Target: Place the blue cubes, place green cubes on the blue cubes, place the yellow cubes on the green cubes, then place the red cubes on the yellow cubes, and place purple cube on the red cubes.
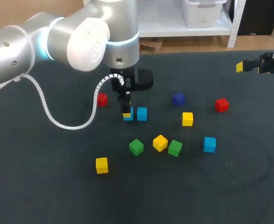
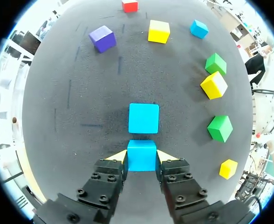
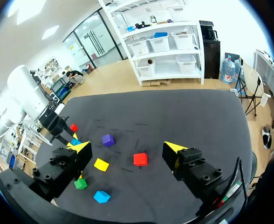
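Left gripper [image 2: 141,155] is clamped on the held blue cube [image 2: 141,161], with both yellow tips pressing opposite side faces. The cube is bright cyan-blue with crisp edges and plain faces, and sits square between the fingers. It is low over the dark surface [image 1: 44,186]; can't tell whether it touches down.

The second blue cube [image 2: 143,118] has the same colour and look. It lies just ahead of the held one, faces parallel, with a narrow gap between them. In the head view the pair sits side by side near the middle of the surface, held one on the left. The third blue cube [image 1: 209,144] is well apart, off to the right and nearer the robot.

The other cubes lie singly on the surface:
- The left green cube [image 1: 136,147] and right green cube [image 1: 174,148] flank the middle yellow cube [image 1: 160,143], which is turned corner-on. The three form a close row nearer the robot than the blue pair.
- The far yellow cube [image 1: 187,119] is to the right of the blue pair.
- The near yellow cube [image 1: 101,165] sits alone at front left.
- The left red cube [image 1: 102,99] is just beside the left arm's cable.
- The right red cube [image 1: 222,104] is out to the right.
- The purple cube [image 1: 178,98] is between the blue pair and the right red cube, slightly farther back.

Right gripper [image 3: 126,148] has its fingers wide apart. It hangs over the far right of the surface, well away from the cubes.
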### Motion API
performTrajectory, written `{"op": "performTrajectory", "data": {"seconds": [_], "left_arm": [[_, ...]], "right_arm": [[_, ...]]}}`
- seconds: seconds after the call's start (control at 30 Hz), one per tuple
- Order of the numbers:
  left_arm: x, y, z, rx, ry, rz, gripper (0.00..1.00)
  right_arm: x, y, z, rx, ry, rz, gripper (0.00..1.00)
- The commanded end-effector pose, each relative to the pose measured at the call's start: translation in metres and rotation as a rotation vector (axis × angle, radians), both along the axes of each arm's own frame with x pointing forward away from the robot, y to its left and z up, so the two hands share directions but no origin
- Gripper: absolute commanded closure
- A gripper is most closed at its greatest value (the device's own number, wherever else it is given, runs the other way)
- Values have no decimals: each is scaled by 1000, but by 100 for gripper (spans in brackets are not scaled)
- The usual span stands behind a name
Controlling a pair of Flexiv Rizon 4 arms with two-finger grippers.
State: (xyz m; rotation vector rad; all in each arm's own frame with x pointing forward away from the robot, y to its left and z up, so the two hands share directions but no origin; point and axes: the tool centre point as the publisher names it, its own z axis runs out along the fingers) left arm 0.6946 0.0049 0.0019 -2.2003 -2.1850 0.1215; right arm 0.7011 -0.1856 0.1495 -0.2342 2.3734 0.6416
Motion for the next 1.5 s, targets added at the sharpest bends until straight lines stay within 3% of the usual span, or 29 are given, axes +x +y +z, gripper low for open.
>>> {"op": "performTrajectory", "data": {"seconds": [0.03, 0.53, 0.63, 0.7, 0.83, 0.93, 1.1, 1.17, 1.5], "left_arm": [[2, -1, 0, 1, 6, -2, 100], [2, 0, -1, 3, 10, -2, 98], [1, 0, -1, 3, 11, -2, 72], [1, 0, -1, 2, 13, -1, 61], [1, 0, 0, 2, 14, -1, 51], [1, 0, 0, 2, 16, 1, 20], [0, 1, 1, 1, 17, 4, 11], [-1, 2, 3, -1, 16, 5, 1], [-2, 21, 29, -22, -39, -27, 0]], "right_arm": [[0, 0, 0, -2, 0, -2, 0], [0, 0, 0, -2, 0, -2, 0], [0, 0, 0, -2, 0, -2, 0], [0, 0, 0, -2, 0, -2, 0], [0, 0, 0, -2, 0, -2, 0], [0, 0, 0, -2, 0, -2, 0], [0, 0, 0, -2, 0, -2, 0], [0, 0, 0, -2, 0, -2, 0], [0, 0, 0, -2, 0, -2, 0]]}}
